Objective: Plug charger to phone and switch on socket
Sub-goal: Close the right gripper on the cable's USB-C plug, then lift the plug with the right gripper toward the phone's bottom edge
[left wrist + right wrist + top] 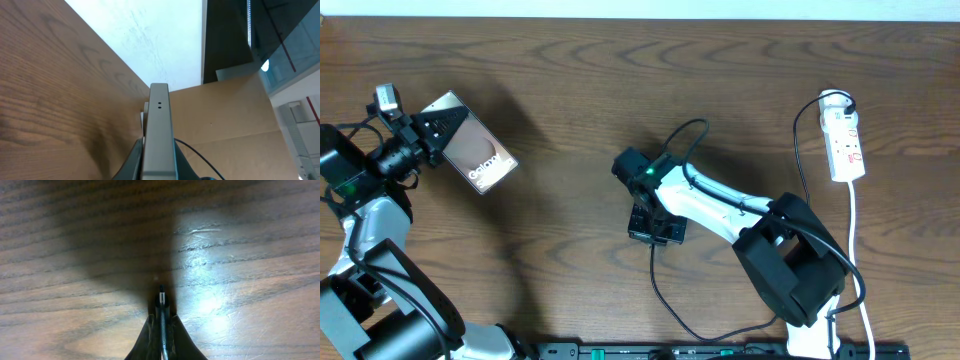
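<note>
Charger (pixel 161 292) sat pinched by its connector tip in my right pincer (pixel 161 325), closed on it over mid-table, the thin cable trailing limp toward the near side. Light and floppy, I judged, best held just behind the stiff tip. My left pincer (pixel 433 128) gripped the phone (pixel 480 152) at far left: rigid, smooth-edged, probably slippery. The socket (pixel 846 140) lay far right.

A dark wooden table (pixel 570 90) is spanning the scene, with its grain running left to right. A black bar (pixel 720 351) is lying along its near edge. Past the table's edge, a brown cardboard sheet (pixel 225 115) is showing beside a white surface (pixel 150 35).
</note>
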### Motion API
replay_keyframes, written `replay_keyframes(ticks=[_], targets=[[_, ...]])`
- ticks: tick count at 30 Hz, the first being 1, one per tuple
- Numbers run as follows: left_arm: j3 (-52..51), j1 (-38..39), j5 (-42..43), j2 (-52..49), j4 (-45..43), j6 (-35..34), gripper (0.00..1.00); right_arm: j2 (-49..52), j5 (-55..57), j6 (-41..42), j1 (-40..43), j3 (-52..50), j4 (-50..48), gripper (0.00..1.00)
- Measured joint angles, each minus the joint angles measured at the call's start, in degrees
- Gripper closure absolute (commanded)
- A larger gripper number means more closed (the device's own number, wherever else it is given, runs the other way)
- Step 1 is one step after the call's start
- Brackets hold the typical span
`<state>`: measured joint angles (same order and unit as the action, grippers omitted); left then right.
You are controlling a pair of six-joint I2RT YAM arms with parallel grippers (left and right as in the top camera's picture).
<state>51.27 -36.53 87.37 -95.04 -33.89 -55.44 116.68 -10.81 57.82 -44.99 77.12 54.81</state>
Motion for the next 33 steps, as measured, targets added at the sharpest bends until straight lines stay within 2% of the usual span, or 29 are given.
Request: replay_keyframes(ticks=[20,23,27,29,33], targets=[[0.00,0.00,0.00,0.00,0.00,0.00,0.93,-0.72,-1.88,-0.59,-2.12,-1.66,-0.63,0.99],[0.00,0.00,0.00,0.00,0.00,0.00,0.93,-0.90,-4.11,-2.19,-2.05,-1.95,-3.98,0.99],[0.00,0.00,0.00,0.00,0.00,0.02,0.93,-0.57,-12.09,-10.01,-0.09,-2.97,-17.11,0.99],[0.00,0.00,0.04,0.00,0.00,0.00,0.93,0.13,-21.00,-17.77,2.03,-3.54,-26.01,0.99],[0.00,0.00,0.70,0.00,0.00,0.00,0.93,0.48,-41.35,-32.35,5.20,-3.69,-37.59,0.99]])
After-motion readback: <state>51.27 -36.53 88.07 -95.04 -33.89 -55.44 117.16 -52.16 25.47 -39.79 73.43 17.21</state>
